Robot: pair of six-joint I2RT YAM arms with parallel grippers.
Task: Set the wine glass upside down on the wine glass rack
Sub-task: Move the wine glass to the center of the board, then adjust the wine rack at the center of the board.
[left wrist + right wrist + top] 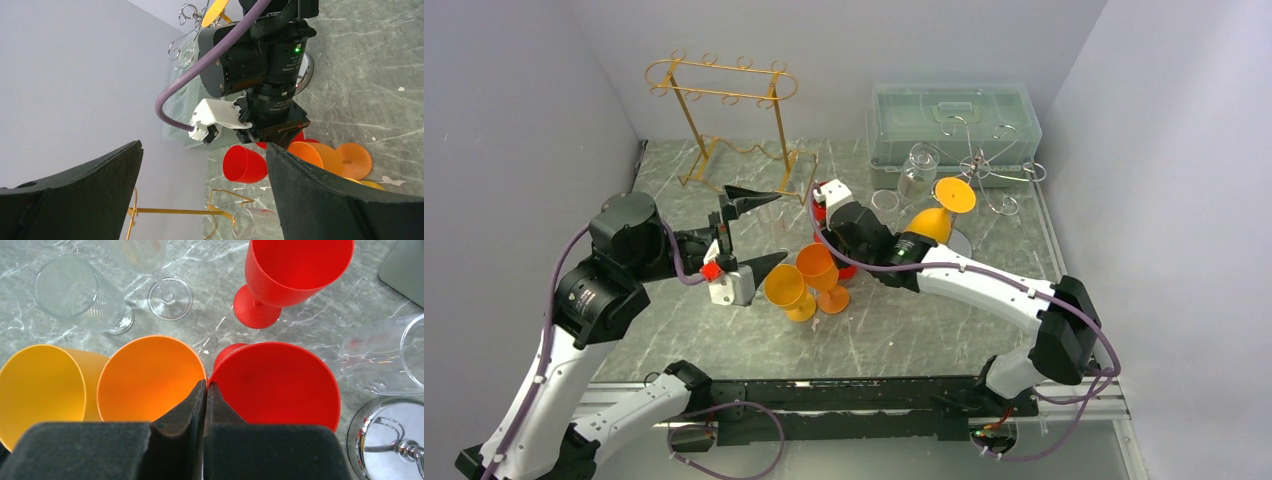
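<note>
The gold wine glass rack [724, 85] stands at the back left, with nothing hanging on it. Yellow [784, 287], orange [819, 268] and red [846, 270] wine glasses stand together mid-table. My right gripper [205, 386] is shut, its tips just above where the rims of the orange glass [150, 375] and red glass [275, 385] meet. I see nothing held between the jaws. My left gripper [759, 232] is wide open and empty, left of the glasses. Between its fingers I see a red glass [245, 164], a clear glass [250, 222] and the gold rack [190, 211].
A silver rack [989, 170] at the back right holds a yellow glass [949, 205] upside down. A clear lidded box [954, 120] sits behind it. A second red glass [295, 270], a clear tumbler [80, 295] and clear stemmed glasses [170, 295] stand around.
</note>
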